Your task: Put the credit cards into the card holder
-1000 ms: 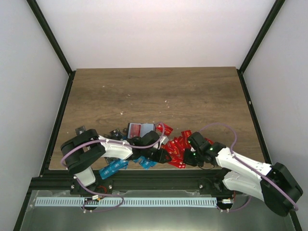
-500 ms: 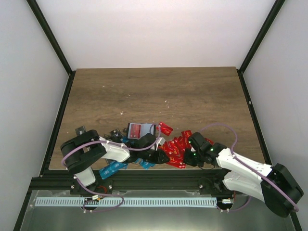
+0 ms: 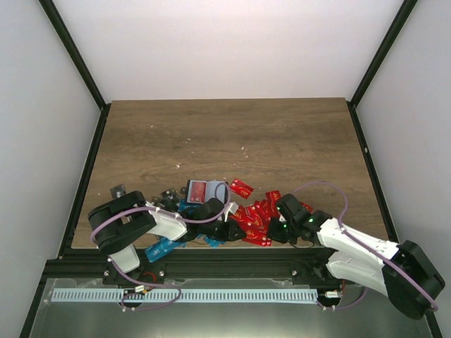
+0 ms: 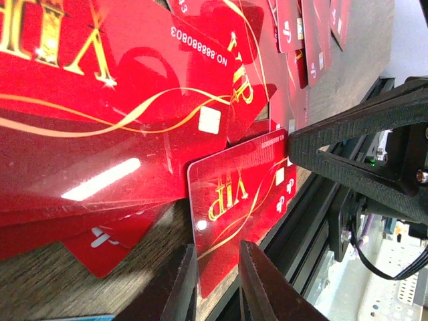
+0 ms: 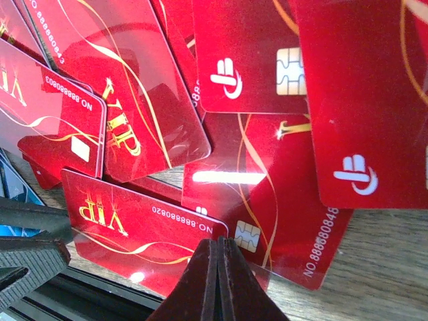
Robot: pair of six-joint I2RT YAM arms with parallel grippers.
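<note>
Glossy red credit cards [image 3: 255, 220] lie piled at the table's near edge, and they fill both wrist views. Blue cards [image 3: 163, 246] and dark grey cards [image 3: 169, 196] lie to their left. The card holder [image 3: 206, 191] lies open behind the pile with a red card in it. My left gripper [image 3: 238, 232] is low at the pile's near left. In the left wrist view it [image 4: 217, 249] is narrowly open, with a fingertip on each side of a flat red VIP card's [image 4: 241, 194] near corner. My right gripper [image 3: 272, 234] is shut, and its tip [image 5: 217, 242] rests on that same card [image 5: 144, 234].
The table's near edge and black frame rail [image 3: 232, 262] run right beside both grippers. A single red card [image 3: 241, 187] lies right of the holder. A dark card [image 3: 118, 190] lies far left. My right gripper's black fingers [image 4: 361, 147] show in the left wrist view.
My left arm has moved only slightly. My right gripper has barely moved.
</note>
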